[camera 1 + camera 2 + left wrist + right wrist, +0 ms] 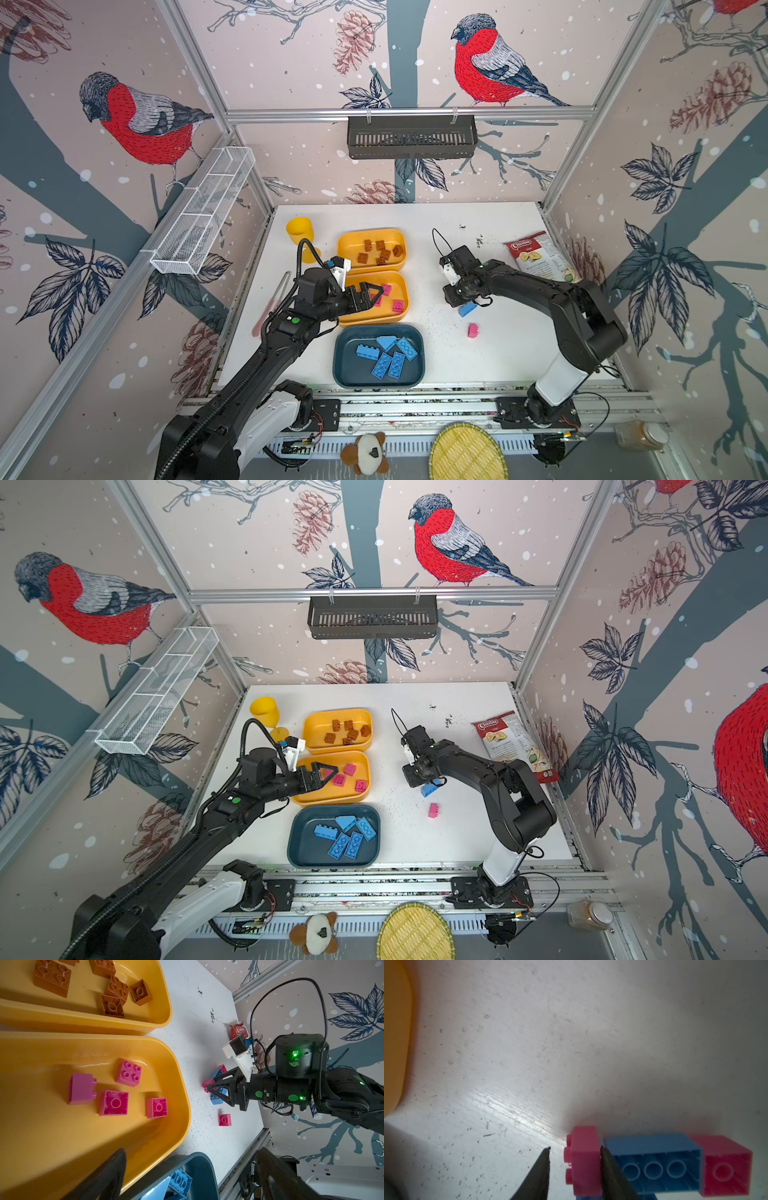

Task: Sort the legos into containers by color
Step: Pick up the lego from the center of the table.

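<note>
A pink brick (584, 1159) lies on its side on the white table (478, 365), between the fingers (537, 1172) of the right claw (575, 1148). One finger touches the brick's flat side. The other stands just off its studs, so the claw is partly open around the brick and not clamped on it. A blue brick (654, 1163) lies just behind the touching finger, and a second pink brick (724, 1165) sits right at the blue one's far end. In both top views this cluster sits right of the frame's centre, mostly hidden under the claw. A lone pink brick (472, 330) lies just below it, apart.

At the frame's centre three trays run in a column. The upper yellow tray (349, 243) holds brown bricks (380, 251). The middle yellow tray (390, 318) holds pink bricks (397, 306). The dark blue tray (353, 374), lowest, holds blue bricks (388, 357). The left claw (374, 297) hangs over the middle tray's left part, its fingers spread wide, holding nothing. A chip bag (536, 257) lies at the table's right edge, and a yellow goblet (300, 232) stands at its upper left.
</note>
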